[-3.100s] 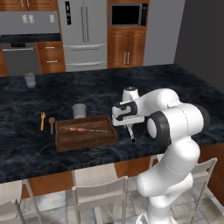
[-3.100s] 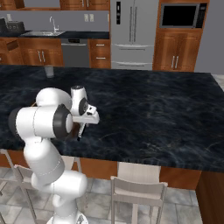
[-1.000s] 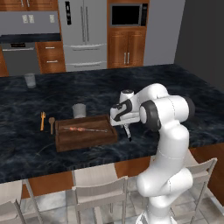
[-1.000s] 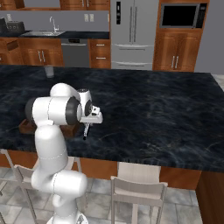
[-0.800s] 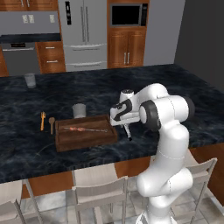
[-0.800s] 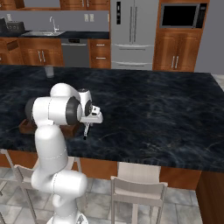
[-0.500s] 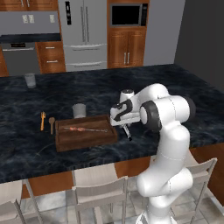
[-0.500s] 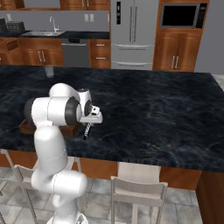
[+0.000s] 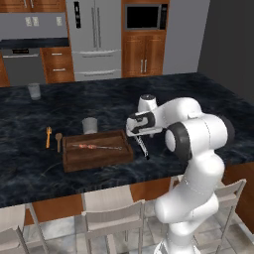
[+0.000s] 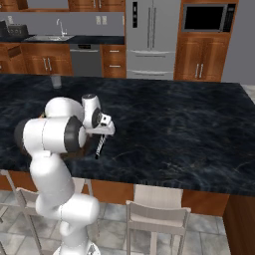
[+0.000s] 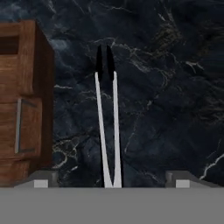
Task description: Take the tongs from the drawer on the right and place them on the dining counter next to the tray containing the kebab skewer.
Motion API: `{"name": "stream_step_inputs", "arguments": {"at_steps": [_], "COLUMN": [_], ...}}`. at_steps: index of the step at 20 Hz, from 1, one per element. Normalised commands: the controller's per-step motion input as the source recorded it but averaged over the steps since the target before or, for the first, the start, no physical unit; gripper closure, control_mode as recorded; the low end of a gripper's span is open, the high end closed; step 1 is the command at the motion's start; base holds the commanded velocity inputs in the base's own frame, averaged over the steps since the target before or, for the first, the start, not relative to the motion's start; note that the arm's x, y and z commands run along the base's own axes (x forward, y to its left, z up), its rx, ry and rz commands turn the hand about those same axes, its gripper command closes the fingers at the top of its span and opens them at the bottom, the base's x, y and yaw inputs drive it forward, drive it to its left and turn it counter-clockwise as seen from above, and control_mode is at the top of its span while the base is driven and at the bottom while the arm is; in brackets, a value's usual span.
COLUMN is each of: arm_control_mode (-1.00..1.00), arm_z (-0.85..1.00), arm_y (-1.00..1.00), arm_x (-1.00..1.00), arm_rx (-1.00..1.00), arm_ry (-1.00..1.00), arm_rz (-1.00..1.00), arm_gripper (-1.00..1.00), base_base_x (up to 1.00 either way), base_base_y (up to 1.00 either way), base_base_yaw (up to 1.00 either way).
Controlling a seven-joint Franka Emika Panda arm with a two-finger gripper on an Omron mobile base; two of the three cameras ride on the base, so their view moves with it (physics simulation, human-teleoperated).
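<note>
Since half a second ago the jaws have spread wide and let go of the tongs (image 11: pixel 106 127); a few seconds back the arm was already at nearly the same place over the counter. The tongs now lie between the two parted fingertips (image 11: pixel 41 178), well clear of both, so the gripper (image 11: pixel 109 180) is released and holds nothing.

The tongs rest on the dining counter (image 9: pixel 198 94), just beside the tray (image 9: pixel 96 151) at its 3 o'clock end in the left base view, their dark tips pointing toward 12 o'clock in the hand view and the joined end nearest the hand. They look slim, stiff and light: two thin springy metal arms that would likely slide on polished stone if nudged. If they needed picking up again, I judge the best hold to be across both arms near the joined end, where they sit closest together.

The kebab skewer (image 9: pixel 92 146) lies lengthwise inside the tray. At the tray's 9 o'clock side sit a small orange fork (image 9: pixel 48 136) and a wooden spoon (image 9: pixel 58 140); a grey cup (image 9: pixel 90 125) stands at its 12 o'clock.
</note>
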Motion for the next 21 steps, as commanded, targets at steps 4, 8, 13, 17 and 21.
{"name": "stream_step_inputs", "arguments": {"at_steps": [4,8,13,17,21], "arm_control_mode": [-1.00,-1.00,-1.00,-1.00,-1.00], "arm_z": [0.93,0.96,0.90,0.43,0.41], "arm_y": [-0.05,-0.15,-0.15,-0.02,0.00], "arm_x": [-0.45,-0.43,-0.46,-0.33,-0.37], "arm_rx": [0.00,0.00,0.00,0.00,0.00], "arm_ry": [-0.16,-0.17,-0.19,-0.31,-0.38], "arm_rz": [-0.05,-0.04,-0.02,0.00,0.00], "arm_gripper": [-1.00,-1.00,-1.00,-1.00,-1.00], "base_base_x": [0.00,0.00,0.00,0.00,0.00], "base_base_y": [0.00,0.00,0.00,0.00,0.00], "base_base_yaw": [0.00,0.00,0.00,0.00,0.00]}}
